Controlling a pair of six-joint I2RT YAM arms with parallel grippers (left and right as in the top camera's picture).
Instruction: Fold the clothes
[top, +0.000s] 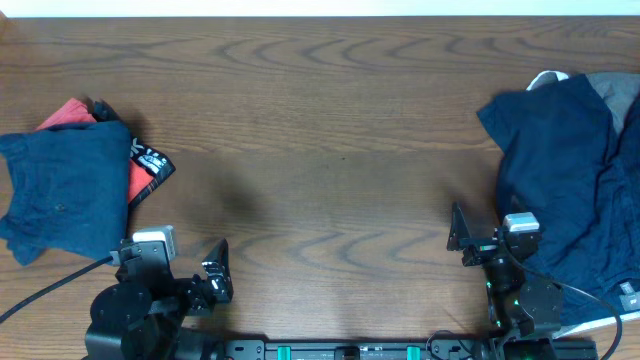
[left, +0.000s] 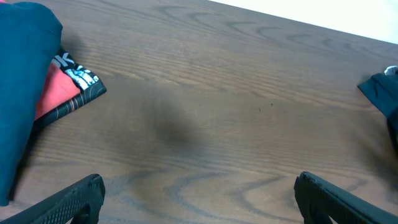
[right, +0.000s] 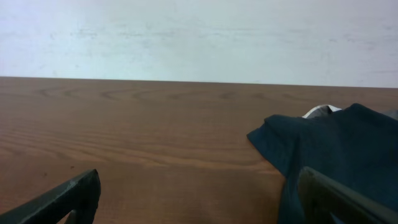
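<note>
A pile of unfolded dark navy clothes (top: 570, 190) lies at the table's right edge, with a grey garment (top: 615, 95) at its far end; it also shows in the right wrist view (right: 336, 149). At the left edge a folded navy garment (top: 60, 190) lies on a folded red one with a black printed band (top: 148, 165), also seen in the left wrist view (left: 65, 93). My left gripper (top: 215, 270) is open and empty near the front edge. My right gripper (top: 462, 238) is open and empty beside the navy pile.
The wooden table (top: 320, 130) has bare wood between the two piles. A white wall (right: 199, 37) stands behind the far edge. A white label (top: 545, 77) pokes out at the pile's far end.
</note>
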